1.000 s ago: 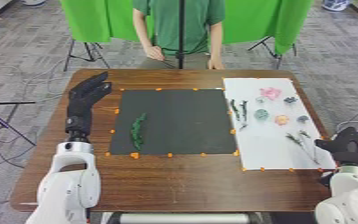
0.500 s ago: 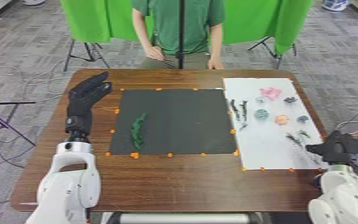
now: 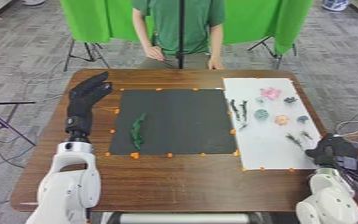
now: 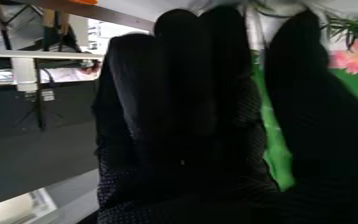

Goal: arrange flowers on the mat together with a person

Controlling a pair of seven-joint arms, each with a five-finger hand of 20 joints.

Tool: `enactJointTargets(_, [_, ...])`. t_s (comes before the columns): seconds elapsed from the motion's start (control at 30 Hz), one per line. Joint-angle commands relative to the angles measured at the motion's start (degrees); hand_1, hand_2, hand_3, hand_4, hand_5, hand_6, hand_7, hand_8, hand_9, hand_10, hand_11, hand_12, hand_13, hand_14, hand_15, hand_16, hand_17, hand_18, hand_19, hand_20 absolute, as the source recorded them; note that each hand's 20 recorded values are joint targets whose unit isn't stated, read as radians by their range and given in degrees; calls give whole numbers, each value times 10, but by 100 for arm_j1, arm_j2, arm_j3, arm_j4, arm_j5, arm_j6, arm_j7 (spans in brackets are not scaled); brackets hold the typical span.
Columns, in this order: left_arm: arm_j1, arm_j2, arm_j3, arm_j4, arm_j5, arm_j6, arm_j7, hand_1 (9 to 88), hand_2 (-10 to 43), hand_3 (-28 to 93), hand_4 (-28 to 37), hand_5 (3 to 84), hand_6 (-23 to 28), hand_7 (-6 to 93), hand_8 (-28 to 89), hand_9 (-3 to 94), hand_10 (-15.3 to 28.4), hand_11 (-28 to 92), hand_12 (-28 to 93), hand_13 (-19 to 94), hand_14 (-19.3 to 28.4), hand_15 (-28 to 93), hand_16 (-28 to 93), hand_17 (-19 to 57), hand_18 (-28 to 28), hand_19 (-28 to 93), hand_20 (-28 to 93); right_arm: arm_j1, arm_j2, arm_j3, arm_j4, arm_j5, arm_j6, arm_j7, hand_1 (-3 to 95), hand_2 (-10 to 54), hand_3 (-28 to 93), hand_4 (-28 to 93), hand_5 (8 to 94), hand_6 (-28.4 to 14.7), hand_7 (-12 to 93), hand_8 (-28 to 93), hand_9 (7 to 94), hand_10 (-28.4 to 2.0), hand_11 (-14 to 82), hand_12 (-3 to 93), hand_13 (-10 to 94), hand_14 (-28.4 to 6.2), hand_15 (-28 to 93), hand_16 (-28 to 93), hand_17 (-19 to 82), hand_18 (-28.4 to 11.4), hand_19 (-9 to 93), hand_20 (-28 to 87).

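By the near right corner of the flat white sheet point(image 3: 269, 152), my black-gloved right hand point(image 3: 337, 150) has straight fingers together, thumb apart. Just beside it lies 1 slim dark-green sprig point(image 3: 294, 140); coming in too flat, I could shove or crush it. Its long axis slants, leafy tip pointing forward and left. Farther off lies 1 ruffled pink flower point(image 3: 270, 93).
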Motion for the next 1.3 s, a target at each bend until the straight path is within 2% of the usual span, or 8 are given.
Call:
enactJointTargets(0.03, [45,-22,23,0,16,-21,-61,348,-53,612,-118,457,60,149,-69,461,143,226,134,358,197,275,-10,15,152,229,203,36,-40,-13,-51,-55,469,119,595,-95,523,-241,829,35,260,231,900,-76,199,457,755,-99,598,363,341,-158,420,450])
enactJointTargets(0.37, [168,33,-127,59,17,-69,-216,345,-55,616,-117,457,60,147,-69,461,143,226,134,356,197,272,-10,13,153,229,202,604,-459,-278,-1273,-79,1346,9,593,-95,564,-230,848,29,256,236,923,-79,178,476,770,-99,600,367,343,-164,443,458])
enactJointTargets(0.6, [288,218,-342,208,-103,132,-231,342,-55,615,-118,455,61,144,-67,458,143,222,134,356,197,269,-10,16,153,222,198,1389,-962,-1231,-1295,67,1586,-470,593,-95,572,-221,849,24,253,243,920,-83,181,478,763,-104,608,375,335,-166,452,458])
enactJointTargets(0.73, [360,384,-504,250,-120,113,-294,340,-54,616,-117,457,62,144,-68,457,144,221,133,357,197,267,-11,21,148,215,193,1623,-1123,-1749,-1139,295,1357,-693,590,-95,577,-215,847,22,254,247,920,-84,180,480,758,-107,614,375,331,-166,456,457])
enactJointTargets(0.83, [423,428,-576,256,-110,93,-326,339,-56,619,-116,455,61,142,-68,455,143,220,134,356,197,265,-10,21,148,215,194,1729,-1234,-2060,-1005,437,1162,-813,591,-95,576,-215,847,21,254,248,919,-84,182,481,756,-107,617,375,329,-167,458,457])
enactJointTargets(1.03, [691,465,-752,236,-10,-114,-379,339,-58,620,-118,451,60,141,-67,451,142,217,135,353,195,261,-8,20,148,211,194,1846,-1385,-2644,-783,754,788,-1014,589,-95,578,-213,846,20,257,249,917,-86,187,481,754,-108,621,375,326,-169,467,458])
enactJointTargets(1.13, [767,423,-718,245,-31,-74,-418,339,-60,623,-119,449,60,141,-68,449,141,216,135,352,194,259,-7,20,147,207,194,1845,-1460,-2877,-703,921,628,-1088,592,-95,575,-212,846,20,257,249,915,-85,192,479,753,-109,626,375,324,-170,471,456])
enactJointTargets(1.3, [796,392,-697,258,81,-193,-443,340,-59,622,-120,447,60,140,-68,448,139,216,136,350,195,254,-5,20,147,205,195,1784,-1564,-3185,-546,1177,333,-1132,590,-95,576,-206,845,19,260,248,913,-85,198,477,751,-110,635,375,322,-173,480,454])
